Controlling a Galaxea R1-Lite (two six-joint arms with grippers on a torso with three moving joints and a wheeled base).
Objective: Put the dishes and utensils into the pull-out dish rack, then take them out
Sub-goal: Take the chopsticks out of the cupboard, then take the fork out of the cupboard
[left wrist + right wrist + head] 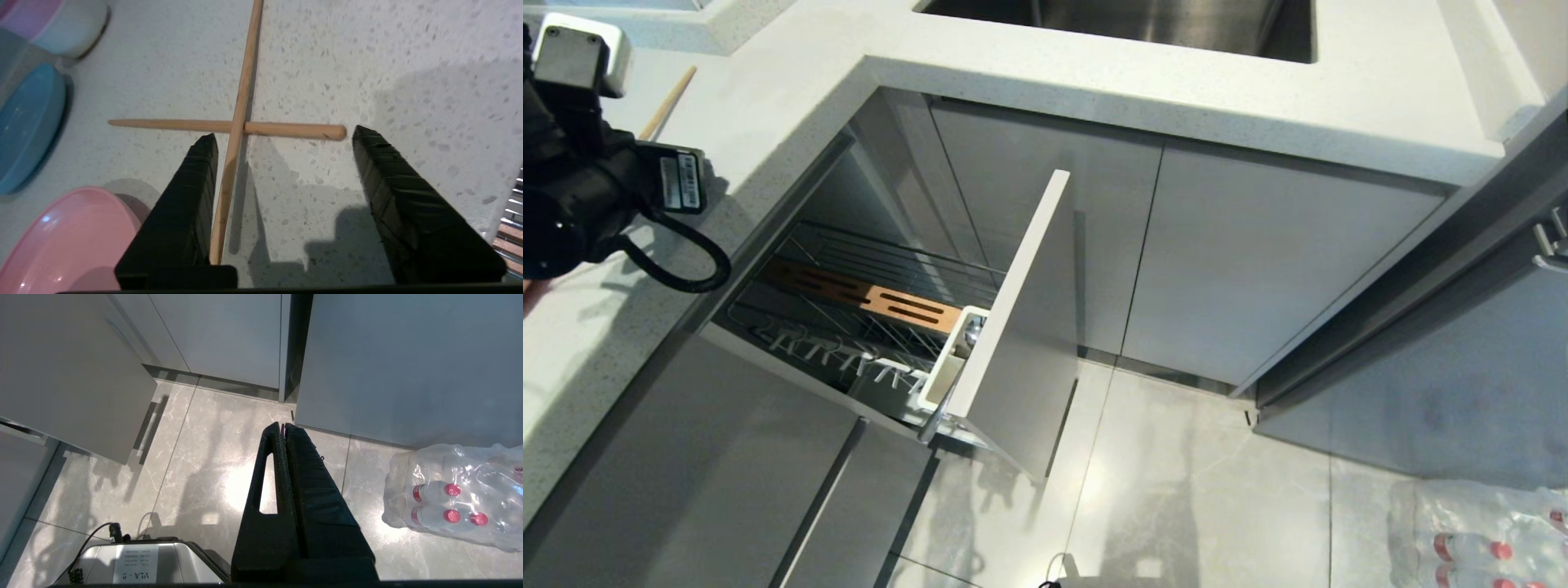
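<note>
Left gripper (282,136) over counter (408,61), jaws apart, gripping nothing. Chopsticks (239,122) lie crossed on counter between fingers; one runs along one finger (192,196). Pink plate (61,237) just beside gripper. Rack (874,318) pulled out below counter, spoon not seen. Right gripper (284,428) clenched, parked over floor. Risk: crossed sticks; closing may catch one only, roll the other away.

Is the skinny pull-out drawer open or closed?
Open. The pull-out dish rack is slid out from the cabinets, so its wire basket and wooden insert show behind the front panel.
</note>
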